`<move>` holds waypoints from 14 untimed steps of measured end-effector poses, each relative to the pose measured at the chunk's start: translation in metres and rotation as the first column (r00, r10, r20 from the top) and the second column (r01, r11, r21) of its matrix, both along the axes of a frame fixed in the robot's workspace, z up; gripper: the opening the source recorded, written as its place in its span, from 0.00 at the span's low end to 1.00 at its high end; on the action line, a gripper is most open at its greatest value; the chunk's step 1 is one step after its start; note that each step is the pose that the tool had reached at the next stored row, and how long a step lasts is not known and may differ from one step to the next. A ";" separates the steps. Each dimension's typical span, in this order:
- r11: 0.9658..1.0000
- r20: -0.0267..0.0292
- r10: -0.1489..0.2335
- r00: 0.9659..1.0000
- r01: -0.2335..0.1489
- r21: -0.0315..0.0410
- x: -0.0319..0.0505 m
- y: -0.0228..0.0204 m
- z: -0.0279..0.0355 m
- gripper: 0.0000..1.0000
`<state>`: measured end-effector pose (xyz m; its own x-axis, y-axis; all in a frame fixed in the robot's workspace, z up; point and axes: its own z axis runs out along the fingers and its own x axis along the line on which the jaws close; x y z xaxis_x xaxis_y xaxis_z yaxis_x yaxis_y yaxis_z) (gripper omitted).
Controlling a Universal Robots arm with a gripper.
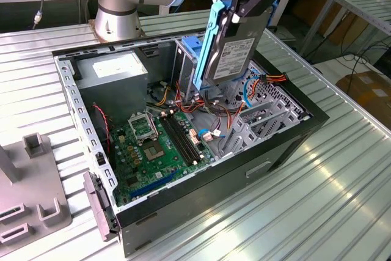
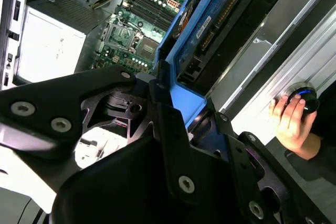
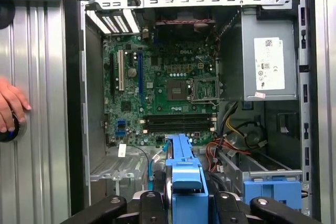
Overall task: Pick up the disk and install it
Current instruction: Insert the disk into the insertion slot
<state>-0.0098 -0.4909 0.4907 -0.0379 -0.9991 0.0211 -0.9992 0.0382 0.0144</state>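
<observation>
Found the power supply box (image 1: 113,68) and motherboard (image 1: 156,142) below the tool (image 1: 239,10), off to the exterior view's left, inside the open computer case (image 1: 244,169) on the worktop (image 1: 342,200). Clamped the disk (image 1: 232,59) tight and upright directly beneath the tool, blue rail (image 1: 204,47) along its edge, above the case interior.

Grey disk (image 1: 232,59) (blue-railed), tilted, aloft.

disk (image 1: 233,59) matt metal, rails (image 1: 206,47) glossy blue plast.
</observation>
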 end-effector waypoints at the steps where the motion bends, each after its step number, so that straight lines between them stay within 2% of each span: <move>1: 1.000 0.000 0.000 1.000 0.000 0.000 0.0004 -0.0010 0.0000 0.37; 8: 1.000 0.000 0.000 1.000 0.000 0.000 0.0028 -0.0099 0.0000 0.37; 10: 1.000 0.000 0.000 1.000 0.000 0.000 0.0039 -0.0145 0.0000 0.37; 14: 1.000 0.000 0.000 1.000 0.000 0.000 0.0052 -0.0198 0.0000 0.37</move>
